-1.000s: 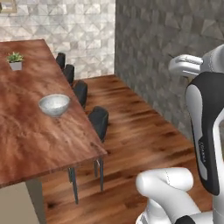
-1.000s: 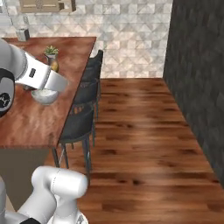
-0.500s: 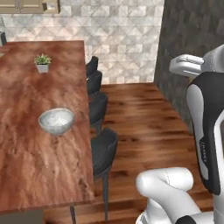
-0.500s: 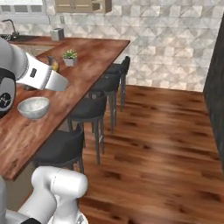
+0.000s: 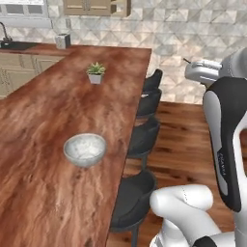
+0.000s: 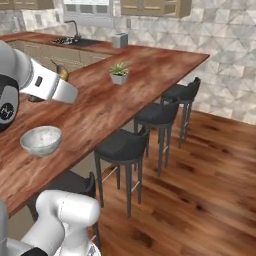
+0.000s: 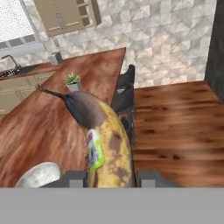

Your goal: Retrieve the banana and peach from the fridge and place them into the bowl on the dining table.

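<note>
Claw (image 7: pixel 109 177) is gripping the banana (image 7: pixel 103 140) | bowl (image 5: pixel 85 149) is sitting on desk (image 5: pixel 43 193), apart | you're risking releasing short, so the banana is rolling off.

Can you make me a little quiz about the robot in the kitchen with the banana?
1. True or false: the banana is already lying in the bowl.
2. What small thing stands farther along the dining table than the bowl? A) a potted plant B) a red mug C) a toy car
3. Fill in: the pincer is shut on the ______.

Key:
1. False. The pincer grips the banana, and the bowl has nothing in it.
2. A, the potted plant.
3. banana
</note>
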